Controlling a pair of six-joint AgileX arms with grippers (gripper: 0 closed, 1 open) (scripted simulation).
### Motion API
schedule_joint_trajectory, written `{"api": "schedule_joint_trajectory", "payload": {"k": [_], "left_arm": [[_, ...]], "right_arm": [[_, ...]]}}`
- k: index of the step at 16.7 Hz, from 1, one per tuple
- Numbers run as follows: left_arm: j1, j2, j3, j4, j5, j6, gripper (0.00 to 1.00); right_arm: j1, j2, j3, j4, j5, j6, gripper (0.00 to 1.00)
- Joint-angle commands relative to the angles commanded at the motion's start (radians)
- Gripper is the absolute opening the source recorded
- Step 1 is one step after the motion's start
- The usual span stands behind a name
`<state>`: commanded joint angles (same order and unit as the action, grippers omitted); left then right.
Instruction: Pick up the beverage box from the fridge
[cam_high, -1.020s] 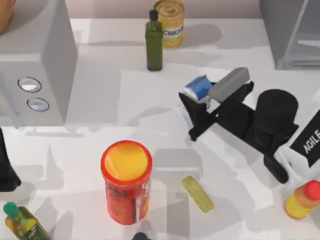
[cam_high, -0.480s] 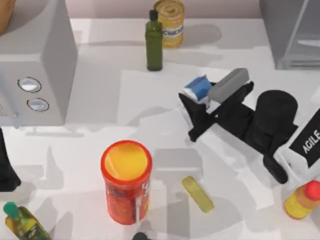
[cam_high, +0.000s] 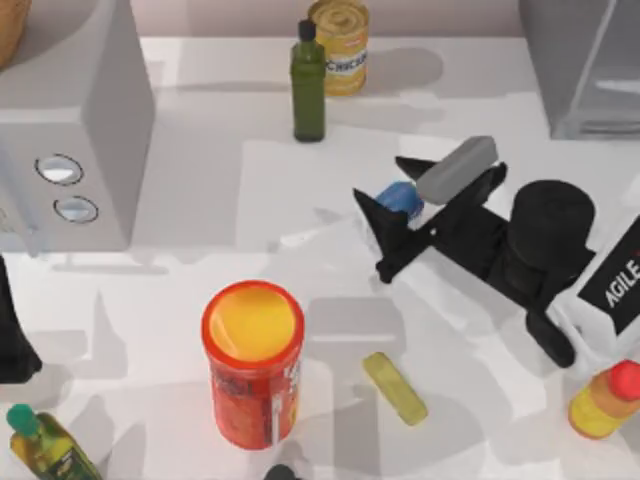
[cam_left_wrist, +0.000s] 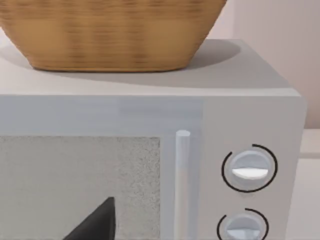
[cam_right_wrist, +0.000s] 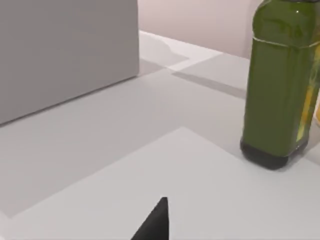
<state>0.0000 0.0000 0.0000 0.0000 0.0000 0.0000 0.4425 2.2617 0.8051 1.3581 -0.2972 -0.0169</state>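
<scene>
Two black fingers (cam_high: 377, 213) of the right gripper (cam_high: 396, 194) stand spread apart, one on each side of the beverage box (cam_high: 400, 197), and only the blue end of the box shows between them. If they press on it, I cannot tell. The box is out on the table (cam_high: 200, 200), well apart from the fridge (cam_high: 580, 70) at the far right corner. The left arm (cam_high: 12, 330) is parked at the table's left edge.
</scene>
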Motion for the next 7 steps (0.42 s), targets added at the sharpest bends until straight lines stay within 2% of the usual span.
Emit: {"api": "schedule_joint_trajectory", "payload": {"k": [1, 2, 7], "left_arm": [[0.000, 0.000, 0.000, 0.000, 0.000, 0.000, 1.00], [0.000, 0.000, 0.000, 0.000, 0.000, 0.000, 1.00], [0.000, 0.000, 0.000, 0.000, 0.000, 0.000, 1.00]], "right_arm": [[0.000, 0.000, 0.000, 0.000, 0.000, 0.000, 0.98], [0.000, 0.000, 0.000, 0.000, 0.000, 0.000, 1.00], [0.000, 0.000, 0.000, 0.000, 0.000, 0.000, 1.00]]}}
